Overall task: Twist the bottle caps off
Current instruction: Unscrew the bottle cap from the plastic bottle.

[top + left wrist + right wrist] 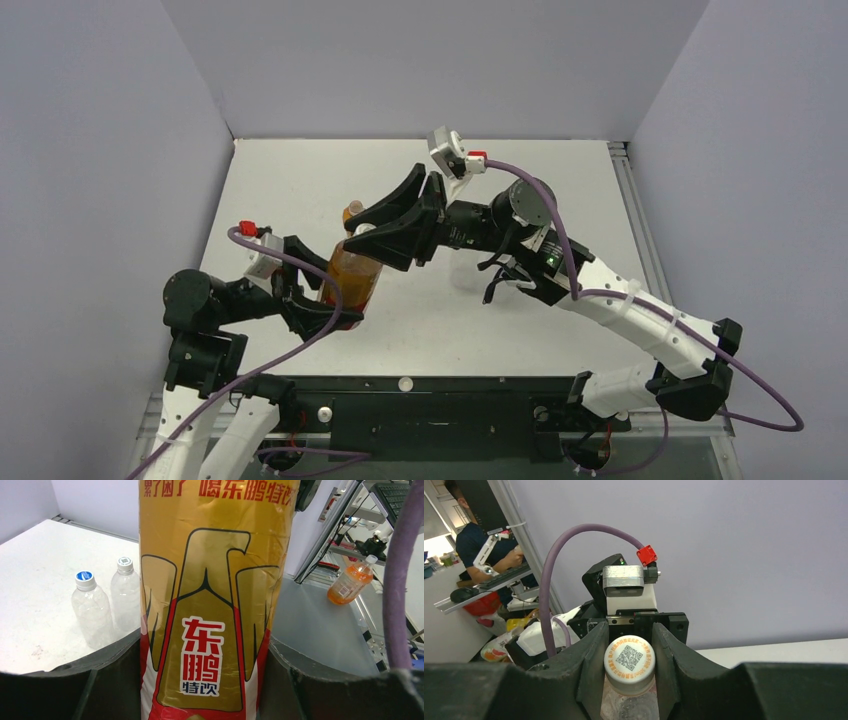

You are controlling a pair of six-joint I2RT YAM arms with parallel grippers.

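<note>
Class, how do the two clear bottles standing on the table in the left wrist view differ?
The nearer bottle has a blue cap; the farther bottle has a white cap printed with a code. The nearer bottle stands image-left of the farther bottle. Both are clear, upright and capped.

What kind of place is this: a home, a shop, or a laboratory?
Probably a robotics laboratory: a white table boxed in by plain grey walls, and beyond them a person by a keyboard.
</note>
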